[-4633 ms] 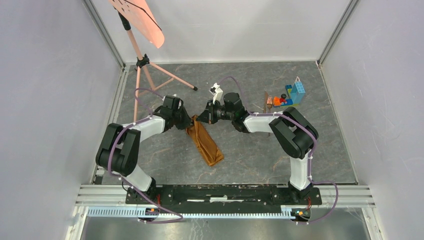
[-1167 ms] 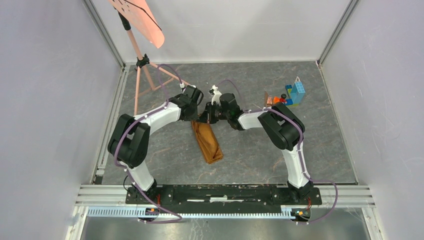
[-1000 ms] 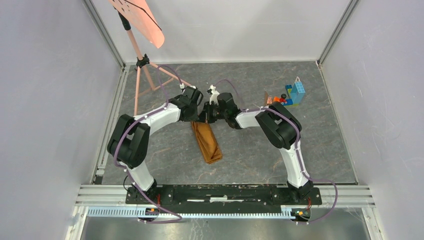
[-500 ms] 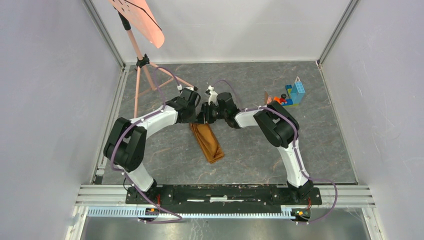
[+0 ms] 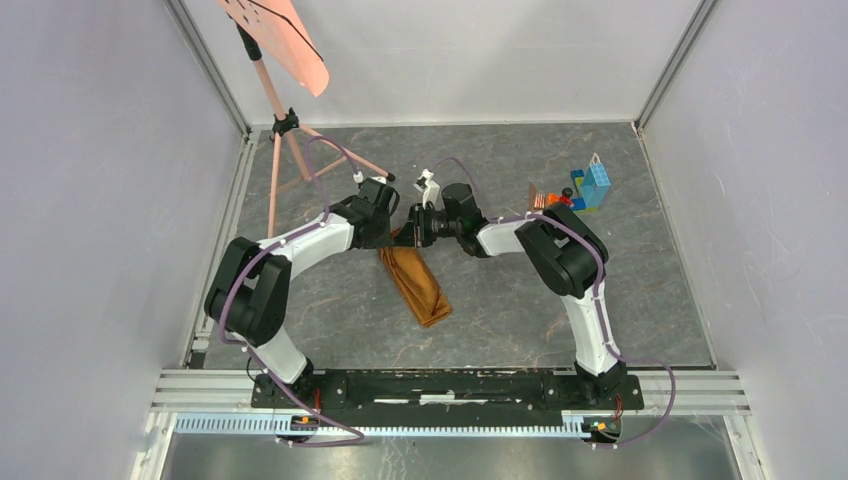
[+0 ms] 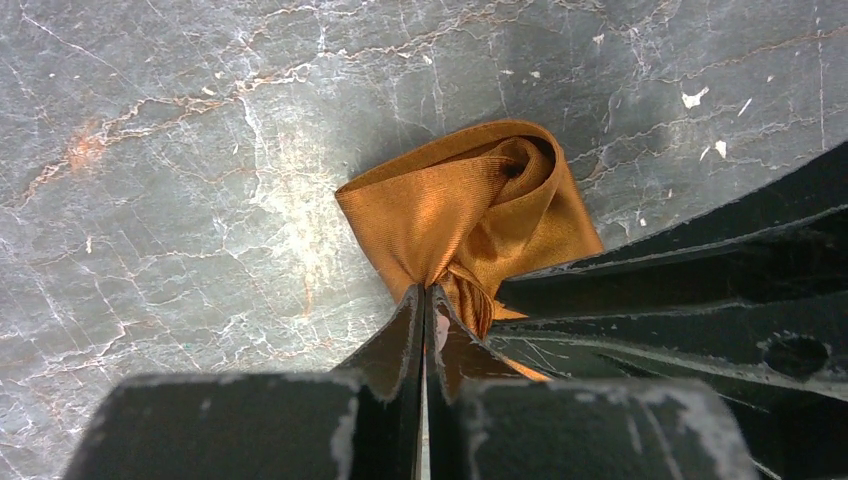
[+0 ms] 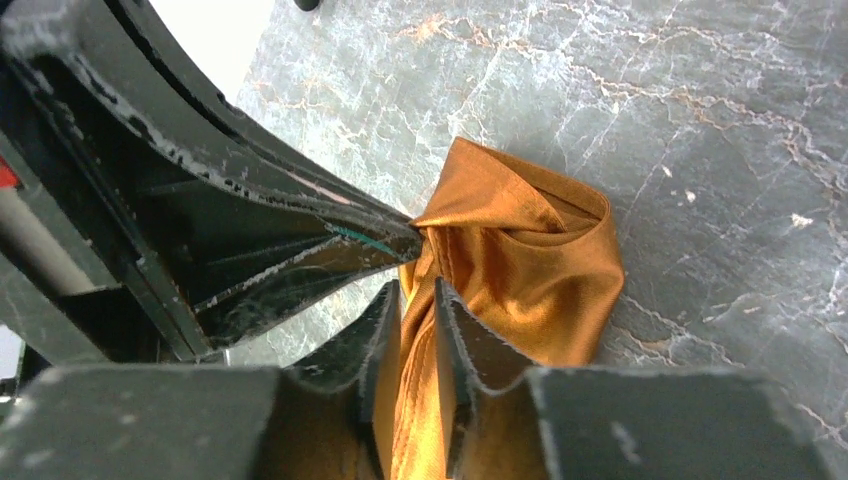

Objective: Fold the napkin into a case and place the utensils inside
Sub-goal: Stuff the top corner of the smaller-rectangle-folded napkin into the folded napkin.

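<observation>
The napkin [image 5: 418,285] is a shiny orange-brown strip lying folded on the grey marble floor, its far end lifted between both grippers. My left gripper [image 5: 393,230] is shut on the napkin's [image 6: 455,205] bunched end; its fingertips [image 6: 412,300] pinch the cloth. My right gripper [image 5: 412,230] faces it. Its jaws stand slightly apart with the napkin's [image 7: 525,250] hemmed edge running loosely through the gap, so my right gripper [image 7: 418,295] is open. The utensils [image 5: 538,200] lie far right beside the toy bricks, partly hidden by my right arm.
A pile of colourful toy bricks [image 5: 590,187] sits at the back right. A salmon-pink sheet [image 5: 285,40] on a tripod stand [image 5: 285,150] occupies the back left corner. Grey walls enclose the floor on three sides.
My right gripper's jaws have come apart from a shut grip on the napkin's end. Both grippers shifted a little; the left one still pinches the cloth.
</observation>
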### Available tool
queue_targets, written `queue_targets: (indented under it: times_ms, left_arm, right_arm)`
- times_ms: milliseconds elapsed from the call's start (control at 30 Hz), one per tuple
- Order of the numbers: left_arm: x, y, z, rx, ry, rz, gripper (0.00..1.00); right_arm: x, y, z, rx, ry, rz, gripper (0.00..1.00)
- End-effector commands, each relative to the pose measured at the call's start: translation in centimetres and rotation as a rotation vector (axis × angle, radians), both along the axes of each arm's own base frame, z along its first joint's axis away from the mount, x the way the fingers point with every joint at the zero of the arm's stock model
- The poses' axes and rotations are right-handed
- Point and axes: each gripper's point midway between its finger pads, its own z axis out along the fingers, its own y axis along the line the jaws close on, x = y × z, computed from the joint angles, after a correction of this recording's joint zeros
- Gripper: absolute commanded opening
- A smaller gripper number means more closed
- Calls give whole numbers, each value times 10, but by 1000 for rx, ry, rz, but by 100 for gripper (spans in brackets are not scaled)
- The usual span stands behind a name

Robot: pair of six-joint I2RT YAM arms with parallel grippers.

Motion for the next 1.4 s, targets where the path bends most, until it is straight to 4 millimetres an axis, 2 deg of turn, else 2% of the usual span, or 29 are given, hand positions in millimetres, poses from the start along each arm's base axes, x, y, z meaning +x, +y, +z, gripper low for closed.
queue_targets:
  times_ms: [0,233,367,433,533,600,733,867,967,1133,1233,1367]
  left_arm:
    - [5,-8,14,-65,-44,13,2]
    - [6,-11,17,-76,-46,-1,2]
    - [6,-10,16,-72,-46,2,2]
    - [6,-9,15,-67,-44,5,2]
    - [4,-7,13,-59,-40,11,2]
    - [4,-5,10,-49,-35,16,2]
    - [2,-2,8,-36,-34,18,2]
    - [0,-1,8,-37,-32,16,2]
    - [0,-3,9,-46,-32,12,2]
    - [0,-5,13,-58,-32,9,2]
    - [0,-7,12,-67,-28,4,2]
    - [-3,-9,6,-80,-11,5,2]
  right_arm:
    - [13,16,17,52,-53,13,21]
    - [12,42,9,49,-40,35,12]
    - [5,55,-1,45,-18,44,10]
    - [3,54,-2,47,-11,46,11]
    - [3,47,7,51,-21,51,20]
    - [5,36,16,60,-33,41,26]
    - [9,13,27,70,-42,7,29]
    - [10,9,16,50,-33,6,16]
    - [8,19,7,23,-37,19,9]
    - [-5,47,-5,25,-12,57,5]
    - [-16,64,-4,43,-6,79,4]
    - [-9,53,-12,49,31,13,4]
